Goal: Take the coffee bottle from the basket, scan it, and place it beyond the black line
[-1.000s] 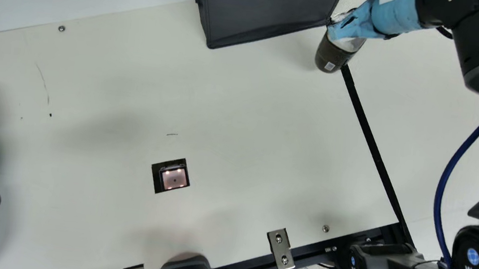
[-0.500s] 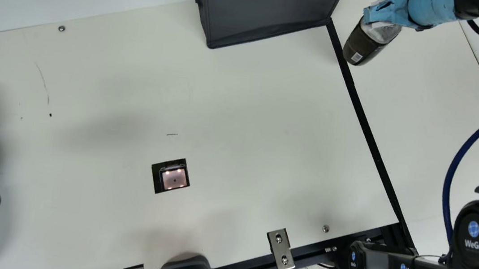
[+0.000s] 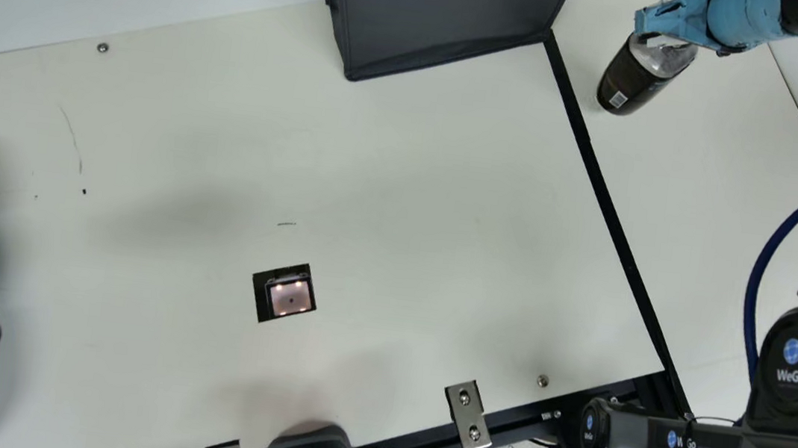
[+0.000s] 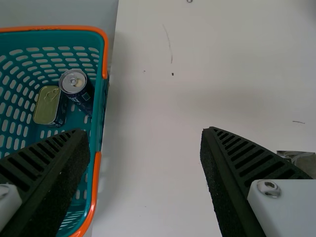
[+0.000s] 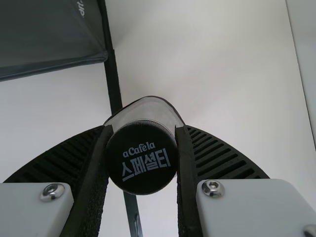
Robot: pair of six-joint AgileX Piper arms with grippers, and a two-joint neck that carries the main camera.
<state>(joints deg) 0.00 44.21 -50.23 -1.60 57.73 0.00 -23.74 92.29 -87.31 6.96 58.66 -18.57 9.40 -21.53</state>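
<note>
The coffee bottle [image 3: 641, 79] is held by its cap [image 5: 141, 165] in the right tool [image 5: 143, 129], perhaps for base-first placing; the left tool [image 4: 145, 131] is wide

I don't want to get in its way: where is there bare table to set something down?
The widest bare patch lies between the basket, dark bag and black line, around the scanner window. More lies beyond the line, beside the right arm. Crowded: the basket, holding cans, and where the right gripper clamps the bottle.
</note>
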